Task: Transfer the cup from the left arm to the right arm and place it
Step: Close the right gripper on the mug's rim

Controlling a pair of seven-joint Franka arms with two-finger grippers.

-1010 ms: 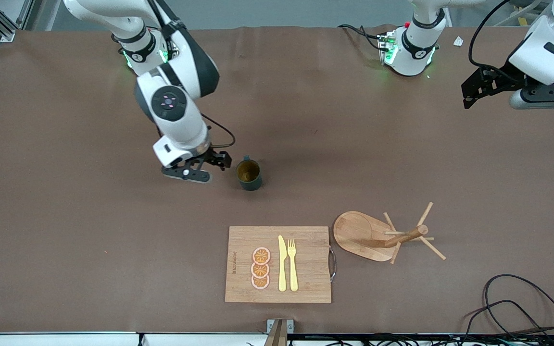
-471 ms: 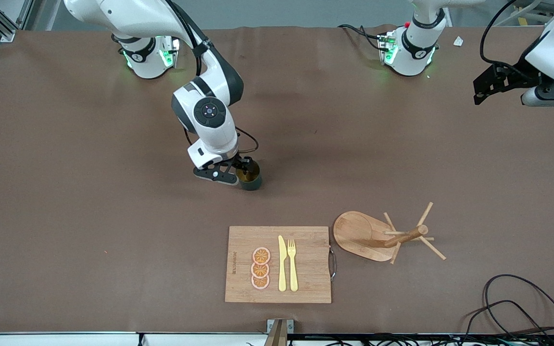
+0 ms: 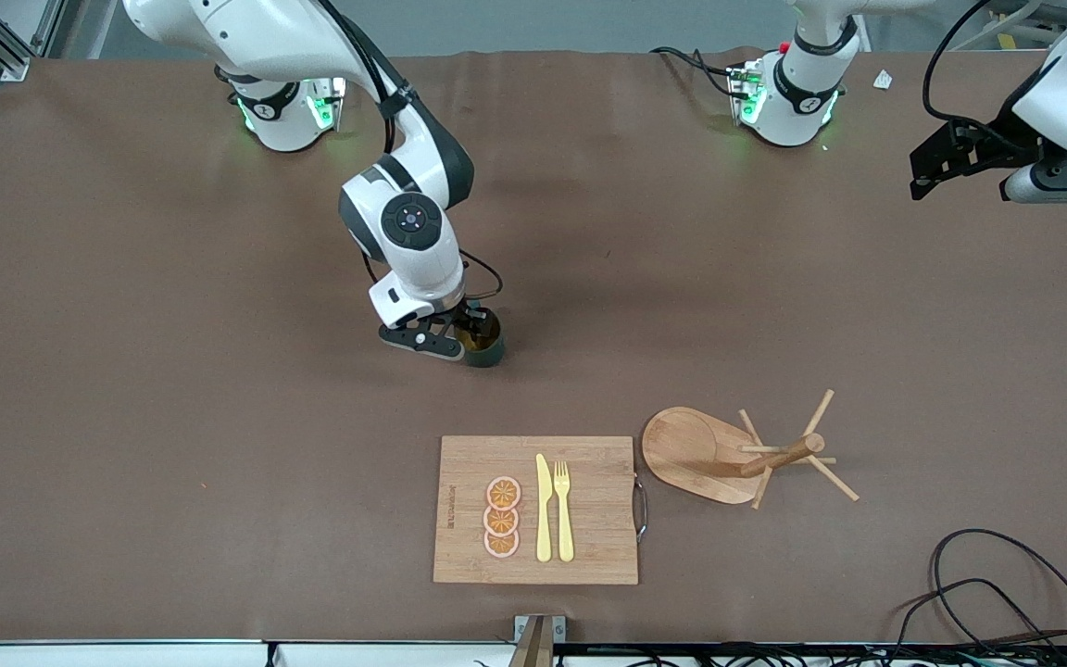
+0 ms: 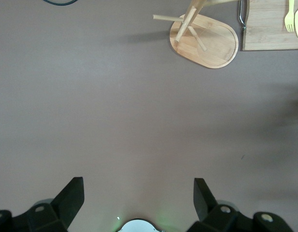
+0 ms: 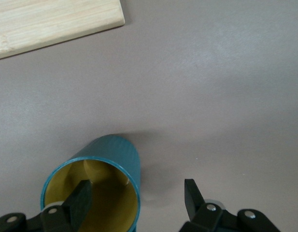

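Note:
The cup (image 3: 487,345) is a small teal mug with a yellow-brown inside, standing upright on the brown table mid-way between the arms. My right gripper (image 3: 465,330) is down at the cup and open. In the right wrist view one finger (image 5: 80,195) dips inside the cup (image 5: 120,153) and the other finger (image 5: 191,193) stands outside, so the right gripper (image 5: 136,187) straddles the cup's wall with a gap showing. My left gripper (image 3: 922,181) hangs open and empty over the left arm's end of the table. Only bare table lies under the left gripper (image 4: 137,182).
A wooden peg rack (image 3: 693,456) (image 4: 217,44) stands nearer the front camera than the cup, beside a cutting board (image 3: 594,500) (image 5: 52,19) that carries orange slices, a yellow knife and a fork. Black cables (image 3: 1006,574) lie at the near corner by the left arm's end.
My right gripper has moved from beside the cup onto it, with one finger now inside the rim. The left gripper has drawn back slightly toward its end of the table.

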